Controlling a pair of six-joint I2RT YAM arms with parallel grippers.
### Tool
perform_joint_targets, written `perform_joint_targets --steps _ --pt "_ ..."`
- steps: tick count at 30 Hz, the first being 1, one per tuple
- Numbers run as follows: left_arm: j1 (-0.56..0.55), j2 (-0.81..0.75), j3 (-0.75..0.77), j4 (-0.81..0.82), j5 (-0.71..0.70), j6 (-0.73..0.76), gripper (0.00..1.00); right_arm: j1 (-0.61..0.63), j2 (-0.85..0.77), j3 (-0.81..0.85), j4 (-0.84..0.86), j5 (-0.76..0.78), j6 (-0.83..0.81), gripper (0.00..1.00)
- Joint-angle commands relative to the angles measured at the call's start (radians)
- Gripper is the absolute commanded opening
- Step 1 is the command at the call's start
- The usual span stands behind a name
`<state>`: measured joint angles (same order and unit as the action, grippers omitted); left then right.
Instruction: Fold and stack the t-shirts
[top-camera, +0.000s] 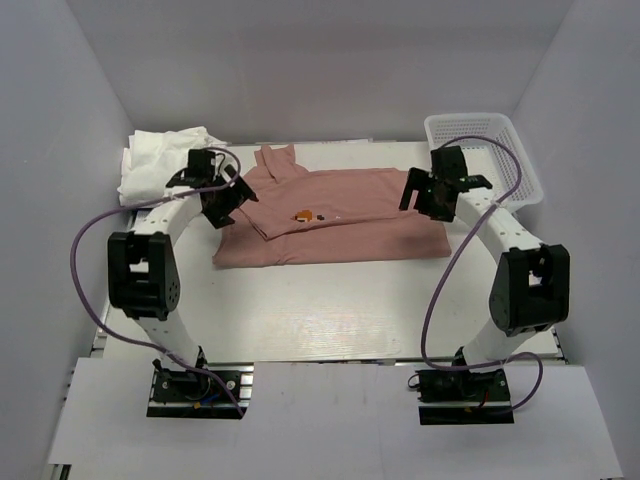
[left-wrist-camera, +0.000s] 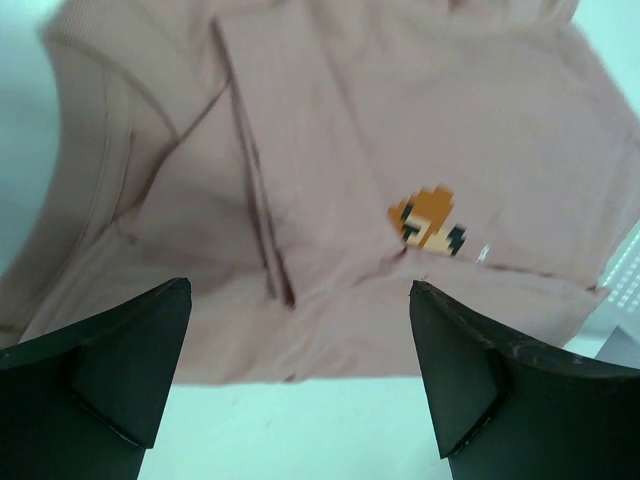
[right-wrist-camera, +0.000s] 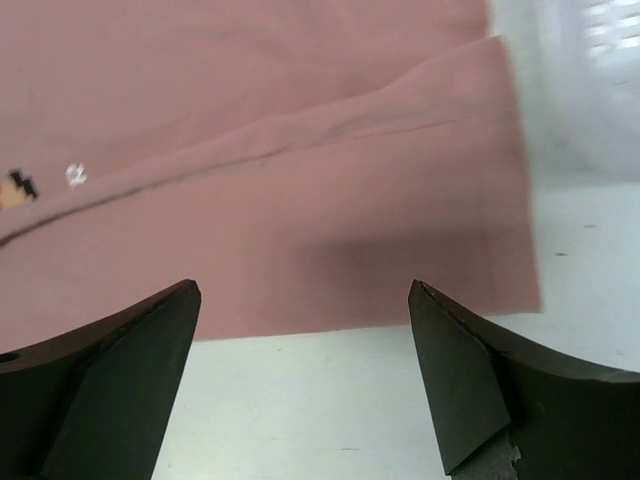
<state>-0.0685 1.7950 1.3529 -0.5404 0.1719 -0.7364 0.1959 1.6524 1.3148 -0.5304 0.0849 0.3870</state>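
Observation:
A dusty-pink t-shirt (top-camera: 340, 220) lies partly folded across the middle of the table, its small pixel-art print (top-camera: 306, 213) facing up. It fills the left wrist view (left-wrist-camera: 330, 170) and the right wrist view (right-wrist-camera: 270, 180). White folded t-shirts (top-camera: 160, 165) sit at the back left. My left gripper (top-camera: 228, 200) is open and empty above the shirt's left end, its jaws wide apart over the near edge. My right gripper (top-camera: 425, 195) is open and empty above the shirt's right end.
A white plastic mesh basket (top-camera: 485, 155) stands at the back right, next to my right arm; its wall also shows in the right wrist view (right-wrist-camera: 580, 80). Bare white table (top-camera: 330, 310) lies in front of the shirt. Grey walls enclose the table.

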Motion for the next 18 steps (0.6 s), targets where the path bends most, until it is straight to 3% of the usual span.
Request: perform_joint_targets --steps 1,7,12,15,18 --pt "-0.007 -0.086 -0.096 0.049 -0.002 0.008 1.0 0.031 0.003 -0.054 0.092 -0.12 -0.042 0.9" --pt "-0.007 -0.062 -0.233 0.148 0.008 0.008 1.0 0.056 0.142 -0.048 0.13 -0.162 -0.073 0.9" --pt "0.012 0.006 -0.247 0.073 -0.034 0.028 1.0 0.057 0.242 -0.014 0.139 -0.174 -0.063 0.9" --pt "0.012 -0.026 -0.294 0.063 -0.043 0.028 1.0 0.054 0.264 -0.052 0.149 -0.157 -0.042 0.9" --pt "0.012 -0.112 -0.382 0.042 -0.09 0.028 1.0 0.062 0.202 -0.191 0.177 -0.145 -0.027 0.9"
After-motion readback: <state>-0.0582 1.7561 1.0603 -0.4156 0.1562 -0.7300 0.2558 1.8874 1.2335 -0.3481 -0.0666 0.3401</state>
